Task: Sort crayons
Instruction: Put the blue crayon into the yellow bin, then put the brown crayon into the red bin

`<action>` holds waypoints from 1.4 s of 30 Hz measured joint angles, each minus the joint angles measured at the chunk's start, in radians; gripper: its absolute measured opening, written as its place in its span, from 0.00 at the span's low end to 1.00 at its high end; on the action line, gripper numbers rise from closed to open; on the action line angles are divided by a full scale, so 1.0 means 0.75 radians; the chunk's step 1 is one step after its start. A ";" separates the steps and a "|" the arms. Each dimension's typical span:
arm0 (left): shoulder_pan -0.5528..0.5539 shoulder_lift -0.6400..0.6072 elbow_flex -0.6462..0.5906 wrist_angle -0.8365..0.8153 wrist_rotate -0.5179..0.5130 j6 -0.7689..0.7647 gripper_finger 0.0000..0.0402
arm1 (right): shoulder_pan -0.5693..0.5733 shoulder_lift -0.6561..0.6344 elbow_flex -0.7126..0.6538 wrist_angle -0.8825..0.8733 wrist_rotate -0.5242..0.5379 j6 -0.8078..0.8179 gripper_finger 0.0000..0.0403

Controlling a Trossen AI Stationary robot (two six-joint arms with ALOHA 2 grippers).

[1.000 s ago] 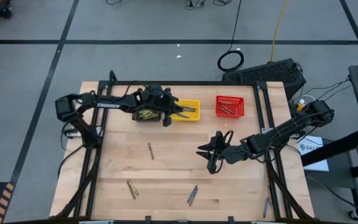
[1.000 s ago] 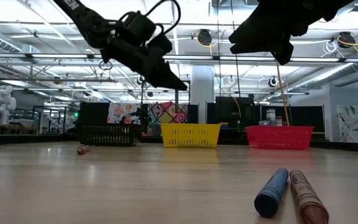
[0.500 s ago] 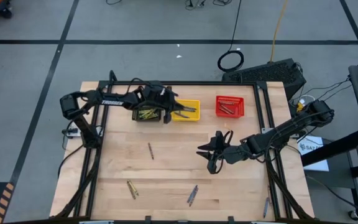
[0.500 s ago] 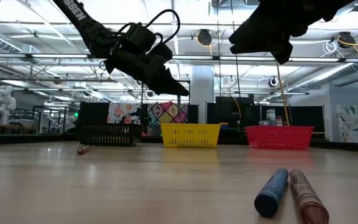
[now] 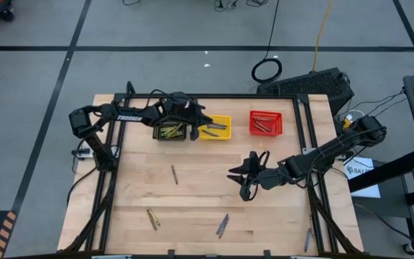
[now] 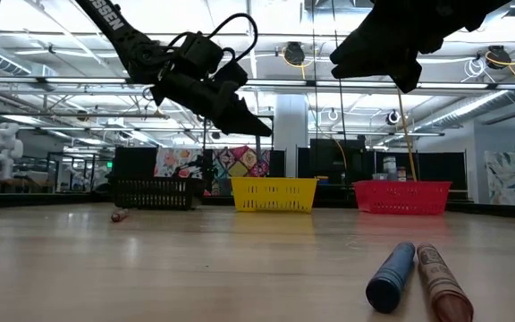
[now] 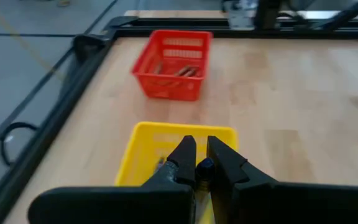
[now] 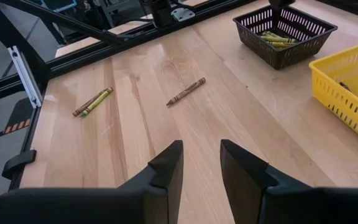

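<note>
My left gripper (image 5: 204, 127) hovers over the yellow basket (image 5: 218, 128), shut on a dark blue crayon whose round end (image 7: 204, 167) shows between the fingers. My right gripper (image 5: 239, 184) is open and empty above the table's middle right; it also shows in its own wrist view (image 8: 201, 158). Loose crayons lie flat on the table: a brownish one (image 5: 173, 173), an olive and brown pair (image 5: 152, 218), a blue and brown pair (image 5: 223, 225) and a blue one (image 5: 308, 239). The black basket (image 5: 168, 132) holds olive crayons, and the red basket (image 5: 266, 122) holds brownish-red ones. My left gripper pinches the blue crayon between its two fingers (image 7: 182, 163), near their free ends. Only the crayon's round end (image 7: 204, 167) shows; the fingers hide the rest. The fingers slant down toward the table's right. The crayon is held clear above the yellow basket (image 7: 148, 149).
The three baskets stand in a row along the far edge. A black frame (image 5: 304, 144) runs around the table. The blue and brown crayons lie close to the low camera (image 6: 414, 277). Bare wood (image 5: 200, 191) lies between the loose crayons.
My left gripper has moved a little toward the table's far edge, over the yellow basket, staying shut on the crayon. My right arm has kept still.
</note>
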 joint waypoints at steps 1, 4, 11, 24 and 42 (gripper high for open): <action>0.000 0.000 0.000 0.000 -0.026 0.000 0.03 | 0.000 0.000 0.000 0.000 0.002 0.000 0.23; 0.004 0.000 0.000 0.000 -0.059 0.000 0.04 | 0.000 0.000 0.000 0.000 0.003 -0.001 0.23; 0.004 0.000 0.000 -0.001 -0.059 -0.001 0.15 | 0.000 0.000 0.000 0.000 0.004 -0.008 0.23; -0.051 -0.104 0.001 -0.108 -0.055 -0.105 0.17 | 0.000 0.000 0.000 -0.002 -0.010 -0.035 0.23; -0.379 -0.755 0.001 -0.929 -0.151 -0.113 0.17 | 0.030 0.001 0.000 -0.186 -0.395 0.147 0.23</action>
